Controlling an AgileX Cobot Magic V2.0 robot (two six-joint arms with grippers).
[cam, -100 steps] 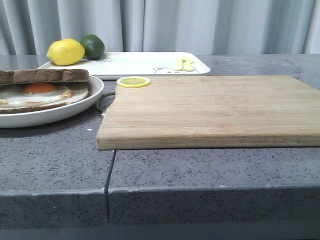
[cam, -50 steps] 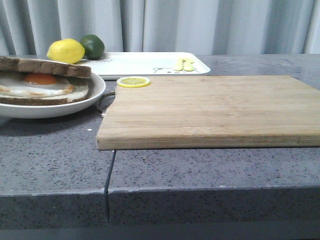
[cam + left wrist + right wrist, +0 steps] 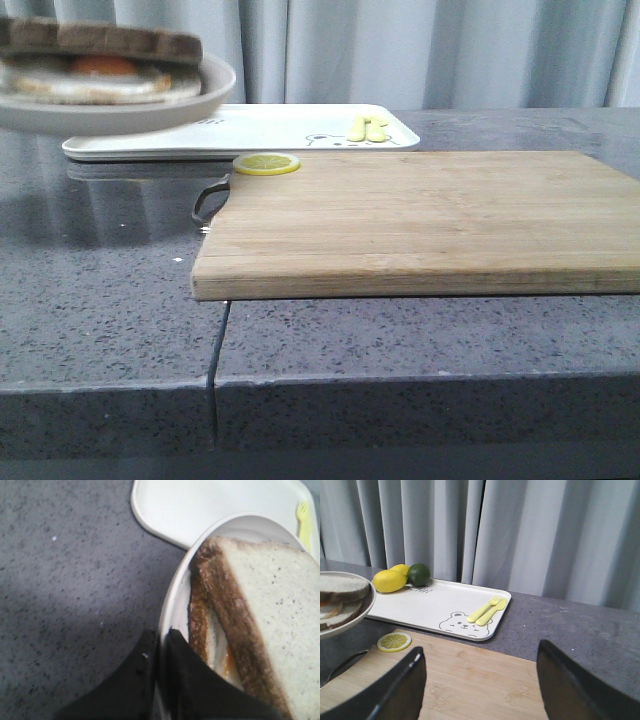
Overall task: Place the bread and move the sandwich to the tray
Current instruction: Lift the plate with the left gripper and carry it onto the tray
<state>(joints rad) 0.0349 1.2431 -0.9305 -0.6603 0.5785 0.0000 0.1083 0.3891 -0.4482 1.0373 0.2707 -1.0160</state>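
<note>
The sandwich (image 3: 100, 62), two brown-crusted slices with a fried egg between them, lies on a round white plate (image 3: 120, 115) held in the air at the far left, in front of the tray's left end. My left gripper (image 3: 162, 635) is shut on the plate's rim (image 3: 172, 592); the top bread slice (image 3: 277, 615) covers the egg. The white tray (image 3: 270, 130) with a bear drawing lies behind the wooden board. My right gripper (image 3: 480, 652) is open and empty above the board (image 3: 470, 680). Neither gripper shows in the front view.
A wooden cutting board (image 3: 420, 220) fills the middle, with a lemon slice (image 3: 266, 163) at its far left corner. A yellow fork and knife (image 3: 367, 128) lie on the tray. A lemon (image 3: 390, 580) and a lime (image 3: 418, 574) sit at the tray's far left. Curtains hang behind.
The plate with the sandwich has risen off the counter. It now hides the lemon and lime in the front view.
</note>
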